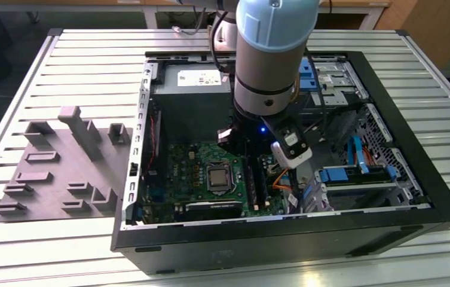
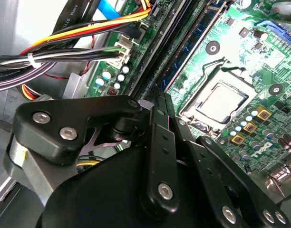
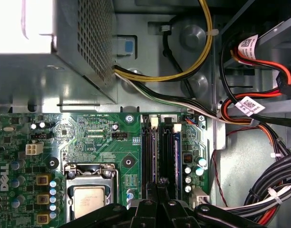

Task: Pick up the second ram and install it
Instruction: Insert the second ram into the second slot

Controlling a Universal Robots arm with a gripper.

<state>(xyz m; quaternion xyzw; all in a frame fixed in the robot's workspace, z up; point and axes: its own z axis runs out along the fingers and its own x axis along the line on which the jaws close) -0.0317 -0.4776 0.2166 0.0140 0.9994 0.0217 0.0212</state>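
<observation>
My gripper (image 1: 248,162) reaches down inside the open computer case, over the memory slots beside the processor (image 3: 89,200). In the first wrist view, the second ram (image 3: 162,152) is a thin dark stick standing edge-up in a slot, and it runs straight under the gripper (image 3: 160,186). The fingers are closed together at the stick's top edge. I cannot tell whether they pinch it or only rest on it. In the second wrist view the gripper (image 2: 162,100) hides that end of the slots. Another stick (image 3: 175,152) stands in the neighbouring slot.
A pale grey moulded tray (image 1: 65,173) with upright blocks lies at the exterior view's left, beside the case. Cable bundles (image 3: 259,118) hang close to the slots. The power supply box (image 1: 191,84) and drive bays (image 1: 360,173) crowd the case walls.
</observation>
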